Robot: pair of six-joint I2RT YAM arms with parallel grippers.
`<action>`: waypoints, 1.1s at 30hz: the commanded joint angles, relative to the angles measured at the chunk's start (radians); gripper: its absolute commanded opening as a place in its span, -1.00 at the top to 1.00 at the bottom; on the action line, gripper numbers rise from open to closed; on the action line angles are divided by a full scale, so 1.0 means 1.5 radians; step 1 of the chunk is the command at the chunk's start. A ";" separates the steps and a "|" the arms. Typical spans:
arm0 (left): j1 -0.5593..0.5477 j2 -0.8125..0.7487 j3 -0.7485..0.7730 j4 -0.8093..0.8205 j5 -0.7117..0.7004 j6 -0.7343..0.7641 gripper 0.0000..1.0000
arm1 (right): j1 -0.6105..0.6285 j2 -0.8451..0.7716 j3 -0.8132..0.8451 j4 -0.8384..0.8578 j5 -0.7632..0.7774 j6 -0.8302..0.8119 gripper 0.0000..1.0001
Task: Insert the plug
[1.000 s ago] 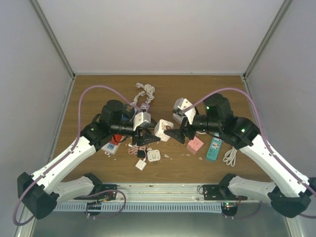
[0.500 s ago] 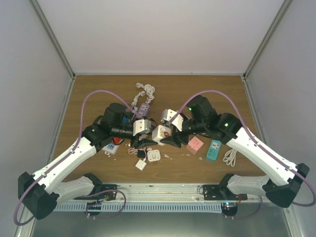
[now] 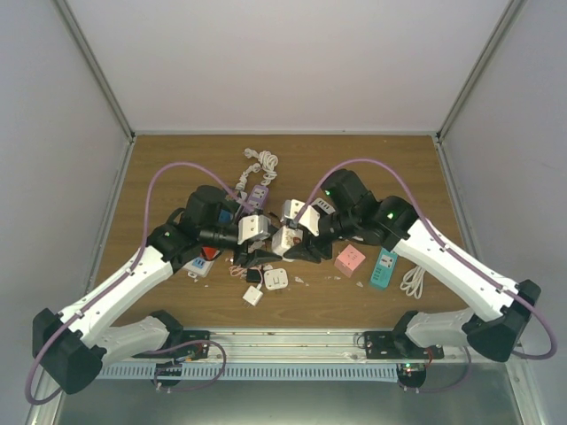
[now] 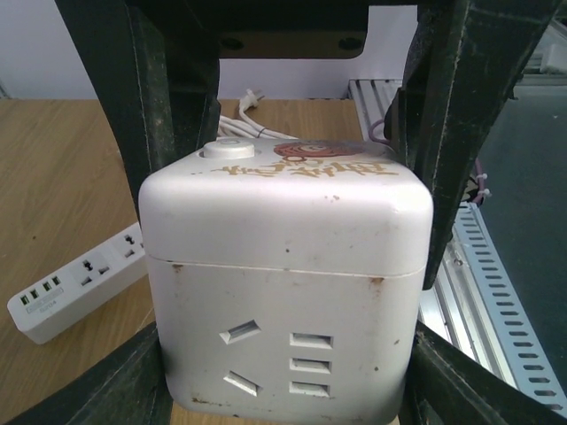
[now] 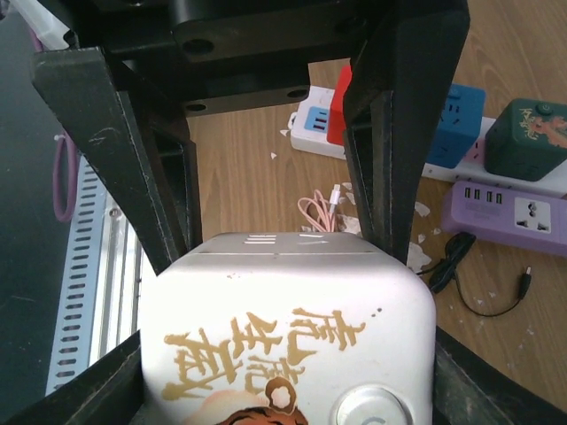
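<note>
Currently you are steadying the white cube socket [image 4: 283, 230], pinched in your left gripper [image 4: 285, 354]; your right gripper [image 5: 288, 354] is straddling it, grip uncertain. This cube is itself the plug, so releasing it from the left gripper comes next.

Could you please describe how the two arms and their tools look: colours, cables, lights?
Both the left arm and the right arm have white shells, black joints and black bases. A purple cable runs along each. The left tool and the right tool are black, with flat, angular fingers. Small green lights glow on the right arm.
</note>
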 commanded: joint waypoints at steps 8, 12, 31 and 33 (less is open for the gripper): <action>0.001 -0.058 -0.045 0.104 -0.138 -0.047 -0.98 | -0.051 -0.025 -0.006 0.027 0.011 0.014 0.36; 0.002 -0.092 -0.069 0.156 -0.253 -0.074 -0.98 | -0.133 -0.009 -0.044 0.031 0.046 0.015 0.36; 0.001 -0.119 -0.109 0.299 -0.326 -0.158 -0.98 | -0.358 0.225 -0.032 0.068 0.151 -0.047 0.36; 0.001 -0.118 -0.117 0.304 -0.328 -0.157 -0.98 | -0.367 0.236 -0.036 0.079 0.130 -0.059 0.37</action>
